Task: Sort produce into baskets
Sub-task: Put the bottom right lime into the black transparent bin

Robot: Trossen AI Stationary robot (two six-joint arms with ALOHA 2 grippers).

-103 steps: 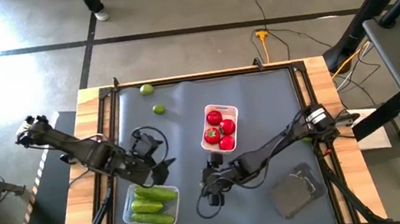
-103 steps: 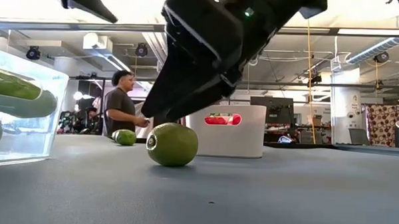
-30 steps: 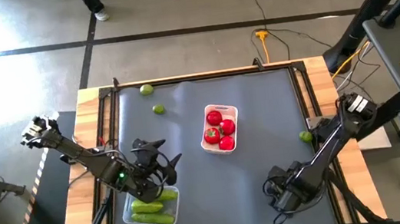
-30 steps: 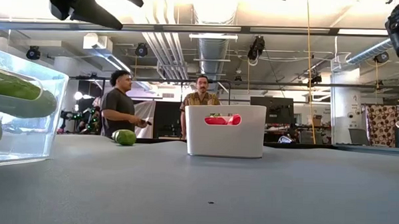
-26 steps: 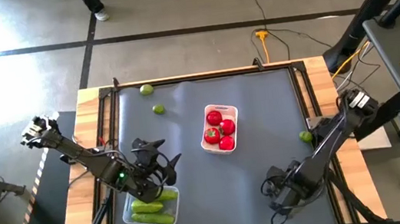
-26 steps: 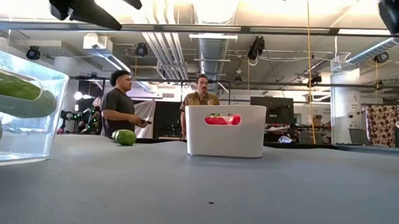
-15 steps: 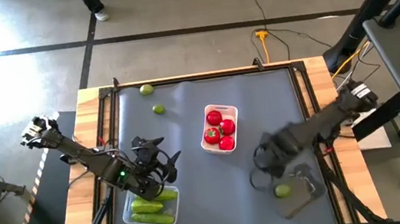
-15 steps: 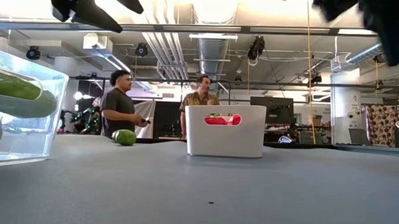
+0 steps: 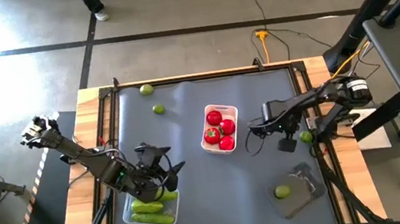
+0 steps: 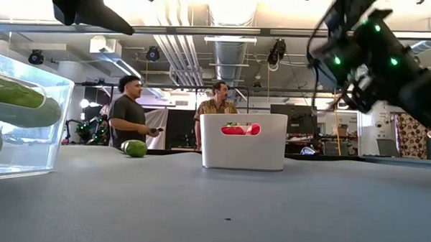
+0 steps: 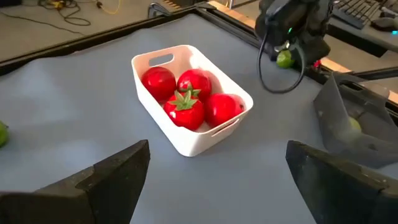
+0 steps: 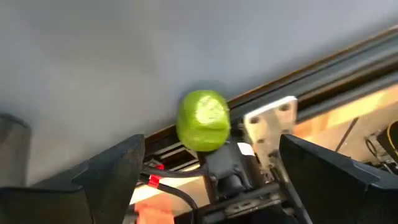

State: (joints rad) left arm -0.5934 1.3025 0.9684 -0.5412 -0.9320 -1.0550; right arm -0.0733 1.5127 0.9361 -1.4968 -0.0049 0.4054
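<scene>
The grey-matted tabletop [image 9: 191, 159] carries an opaque white rectangular tray [image 9: 218, 129] near its centre, holding four small round red tomatoes [image 9: 214, 118]. At about 7 o'clock from it sits a clear plastic tray [image 9: 150, 206] with elongated green cucumbers [image 9: 147, 207] inside. At roughly 4 o'clock lies the dark smoky translucent tray [image 9: 297, 190], with one small round light-green lime [image 9: 281, 191] in it.

Three more limes are outside any tray: one at the far edge of the tabletop [image 9: 146, 90], one just inside it at 10 o'clock from the white tray [image 9: 158, 109], and one against the frame rail at 3 o'clock [image 9: 305, 137].

The left tool [image 9: 163, 172] hangs over the far end of the clear tray, its fingers spread wide with nothing between them; its wrist camera looks across at the white tray [image 11: 189, 99].

The right tool [image 9: 287, 139] hovers just beside the rail-side lime [image 12: 203, 120], between the white tray and the right edge. Its fingers also stand wide apart and empty, the lime showing between them but untouched.

Two people stand in the room beyond [image 10: 129, 114].
</scene>
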